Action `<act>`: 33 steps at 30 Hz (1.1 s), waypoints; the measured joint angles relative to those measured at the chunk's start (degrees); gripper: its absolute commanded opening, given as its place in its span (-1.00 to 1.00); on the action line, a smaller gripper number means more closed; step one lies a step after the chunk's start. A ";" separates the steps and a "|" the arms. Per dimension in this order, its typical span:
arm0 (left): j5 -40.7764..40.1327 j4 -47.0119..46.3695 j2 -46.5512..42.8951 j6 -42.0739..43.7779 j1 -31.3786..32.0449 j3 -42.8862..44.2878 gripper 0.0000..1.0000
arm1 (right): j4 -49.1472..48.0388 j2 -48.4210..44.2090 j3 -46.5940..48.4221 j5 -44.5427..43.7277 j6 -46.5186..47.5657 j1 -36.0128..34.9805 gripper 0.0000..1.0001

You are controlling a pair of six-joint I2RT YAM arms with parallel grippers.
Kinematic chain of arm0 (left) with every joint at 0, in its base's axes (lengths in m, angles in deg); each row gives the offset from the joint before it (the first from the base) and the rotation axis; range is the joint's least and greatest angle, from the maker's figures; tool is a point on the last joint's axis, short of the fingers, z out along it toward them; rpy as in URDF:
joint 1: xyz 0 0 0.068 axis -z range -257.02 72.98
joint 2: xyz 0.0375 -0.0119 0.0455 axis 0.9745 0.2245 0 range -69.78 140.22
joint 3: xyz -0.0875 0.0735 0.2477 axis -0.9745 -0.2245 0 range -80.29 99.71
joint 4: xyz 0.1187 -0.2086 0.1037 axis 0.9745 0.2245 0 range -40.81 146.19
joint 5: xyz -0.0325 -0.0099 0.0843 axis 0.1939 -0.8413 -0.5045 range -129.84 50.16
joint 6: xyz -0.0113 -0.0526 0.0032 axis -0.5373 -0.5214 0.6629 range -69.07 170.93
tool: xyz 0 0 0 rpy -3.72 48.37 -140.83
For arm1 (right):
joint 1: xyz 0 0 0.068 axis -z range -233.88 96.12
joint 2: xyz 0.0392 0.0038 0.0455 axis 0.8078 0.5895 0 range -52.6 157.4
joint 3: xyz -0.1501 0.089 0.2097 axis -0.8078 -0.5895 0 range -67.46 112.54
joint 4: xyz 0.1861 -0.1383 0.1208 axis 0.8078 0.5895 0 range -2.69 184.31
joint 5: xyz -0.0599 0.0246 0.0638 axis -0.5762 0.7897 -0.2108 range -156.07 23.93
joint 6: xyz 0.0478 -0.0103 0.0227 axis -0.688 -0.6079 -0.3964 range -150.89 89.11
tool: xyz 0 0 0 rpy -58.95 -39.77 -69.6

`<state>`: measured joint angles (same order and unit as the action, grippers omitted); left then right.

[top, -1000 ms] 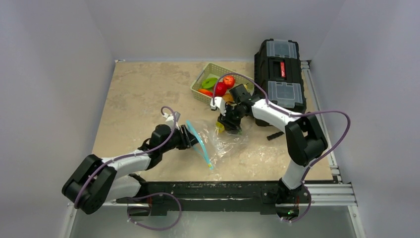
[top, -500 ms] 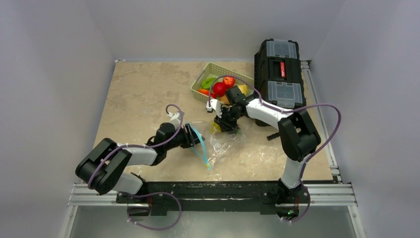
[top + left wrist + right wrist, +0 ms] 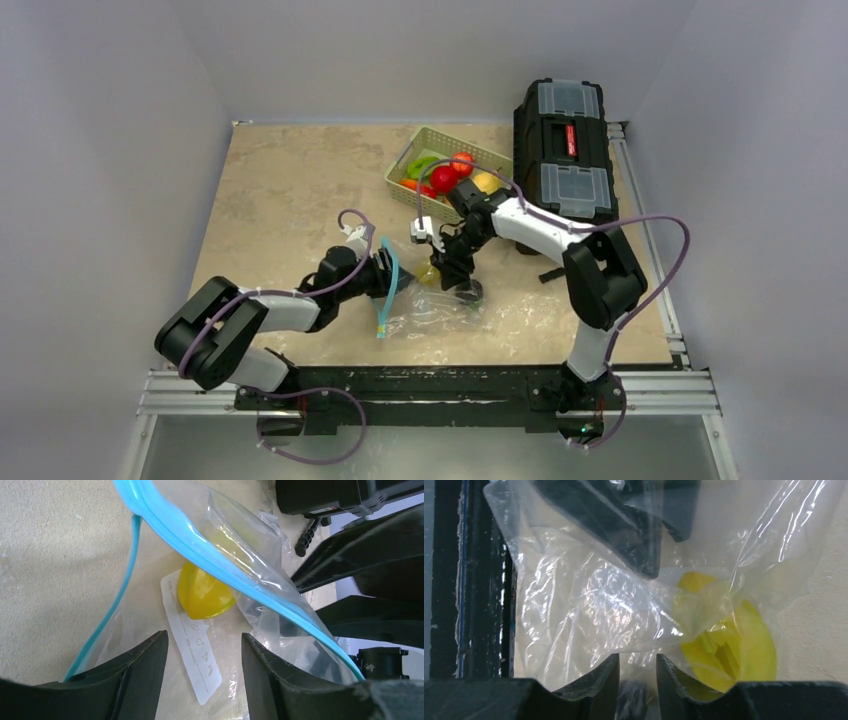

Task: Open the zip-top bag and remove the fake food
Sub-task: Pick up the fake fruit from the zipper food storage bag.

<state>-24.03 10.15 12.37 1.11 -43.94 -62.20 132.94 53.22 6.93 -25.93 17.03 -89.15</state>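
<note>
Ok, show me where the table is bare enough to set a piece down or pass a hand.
Widest bare table: far-left, between the left edge and the green basket. A smaller patch lies near-right, between the zip-top bag and the right edge. Crowded: the centre, where left hand and right hand meet at the bag, and between basket and toolbox.

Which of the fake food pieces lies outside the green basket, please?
The yellow piece, lying in the zip-top bag on the table; the other pieces all sit in the basket.
</note>
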 measured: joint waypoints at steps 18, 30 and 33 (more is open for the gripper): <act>4.63 -2.14 -0.22 5.51 0.00 -0.17 0.13 | -3.96 -5.68 -0.37 -9.44 12.90 1.18 0.33; 6.56 -7.32 5.88 4.09 0.00 -0.07 0.15 | -10.40 -0.98 -3.63 -13.97 14.23 -3.06 -0.18; 6.60 -8.22 6.78 3.32 0.00 -0.09 0.16 | -10.45 -0.13 -3.63 -13.90 13.99 -3.19 -0.26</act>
<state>-17.43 1.93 19.15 4.43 -43.94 -62.29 122.49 53.09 3.30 -39.83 31.02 -92.34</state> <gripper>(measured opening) 0.573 0.404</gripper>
